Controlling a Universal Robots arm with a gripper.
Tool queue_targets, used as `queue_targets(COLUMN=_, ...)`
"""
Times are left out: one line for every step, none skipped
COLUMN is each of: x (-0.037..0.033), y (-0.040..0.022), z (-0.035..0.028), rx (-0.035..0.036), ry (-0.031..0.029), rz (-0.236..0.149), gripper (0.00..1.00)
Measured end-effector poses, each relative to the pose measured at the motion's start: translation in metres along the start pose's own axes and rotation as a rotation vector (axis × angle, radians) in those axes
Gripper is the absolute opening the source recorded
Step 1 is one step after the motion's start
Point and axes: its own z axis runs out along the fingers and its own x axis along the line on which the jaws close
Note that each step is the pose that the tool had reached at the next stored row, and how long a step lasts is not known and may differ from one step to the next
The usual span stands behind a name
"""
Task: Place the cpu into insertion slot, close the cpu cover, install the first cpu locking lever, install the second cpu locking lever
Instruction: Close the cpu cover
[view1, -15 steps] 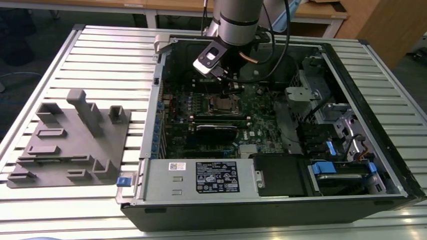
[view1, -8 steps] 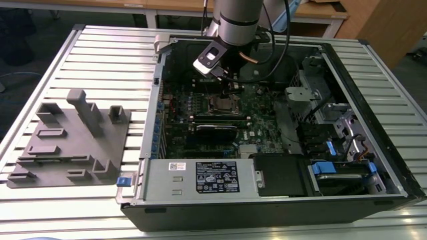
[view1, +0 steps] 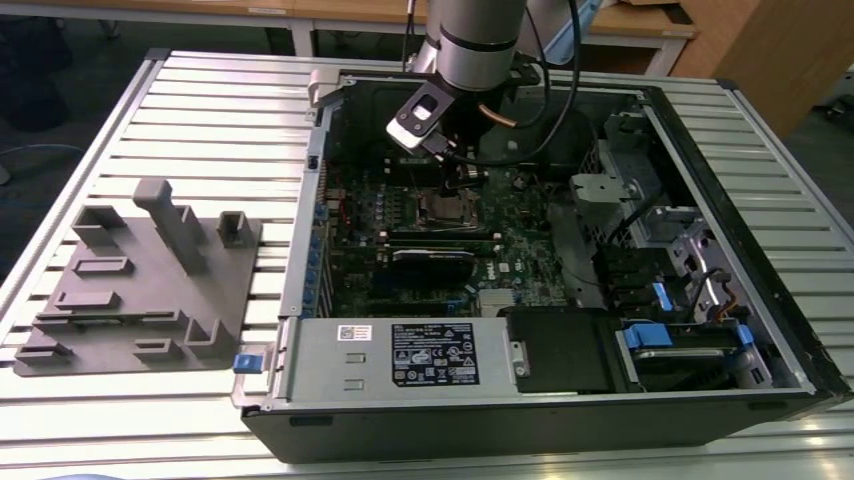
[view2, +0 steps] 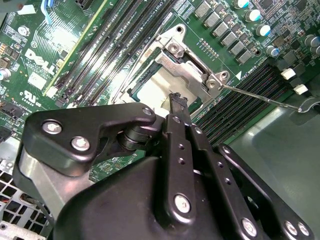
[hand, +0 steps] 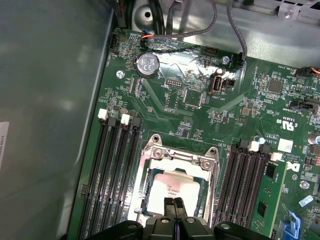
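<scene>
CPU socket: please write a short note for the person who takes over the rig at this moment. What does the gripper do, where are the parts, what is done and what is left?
Gripper: shut, nothing seen between its fingertips, poised at the cpu; I cannot tell whether it touches.
Cpu: lies flat in the socket.
Cover: appears to be down, framing the cpu.
Lever: one thin rod sticks out sideways over the memory slots; whether it is latched is unclear.
Done: cpu placed, cover seemingly closed.
Left: both levers, as far as can be seen.
</scene>
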Motion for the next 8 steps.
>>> queue_targets(x=0.0, y=0.0, z=0.0, rx=0.0, ry=0.0, rz=-0.001, gripper=0.11)
queue_targets(x=0.0, y=0.0, z=0.0, rx=0.0, ry=0.0, rz=-0.001, gripper=0.11)
queue_targets(x=0.0, y=0.0, z=0.0, rx=0.0, ry=-0.0001, rz=-0.001, gripper=0.11)
queue_targets(x=0.0, y=0.0, z=0.0, rx=0.0, ry=0.0, rz=-0.001, gripper=0.11)
queue_targets(x=0.0, y=0.0, z=0.0, rx=0.0, ry=0.0, rz=-0.001, gripper=0.11)
queue_targets(x=0.0, y=0.0, z=0.0, rx=0.0, ry=0.0, rz=-0.001, gripper=0.11)
queue_targets(x=0.0, y=0.0, z=0.0, rx=0.0, ry=-0.0001, rz=-0.001, gripper=0.11)
queue_targets(x=0.0, y=0.0, z=0.0, rx=0.0, ry=0.0, rz=-0.001, gripper=0.11)
